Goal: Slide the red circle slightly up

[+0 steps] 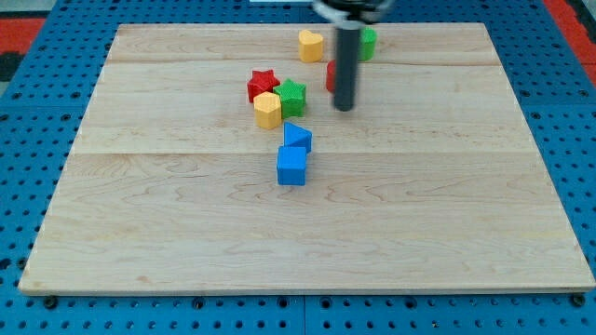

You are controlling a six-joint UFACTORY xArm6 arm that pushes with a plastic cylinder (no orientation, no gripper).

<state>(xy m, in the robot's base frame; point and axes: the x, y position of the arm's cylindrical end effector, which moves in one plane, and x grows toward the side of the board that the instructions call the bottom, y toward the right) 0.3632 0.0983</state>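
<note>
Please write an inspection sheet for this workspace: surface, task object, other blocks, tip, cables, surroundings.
Surface: wooden board, flat, pale.
Job's thing: red circle, mostly hidden behind the rod.
Clutter: yellow heart, green block, red star, green star, yellow block, two blue blocks touching.
Gripper: none; my tip stands just below the red circle, at its right edge.
Cables: nothing seen.
Surroundings: blue perforated base.
</note>
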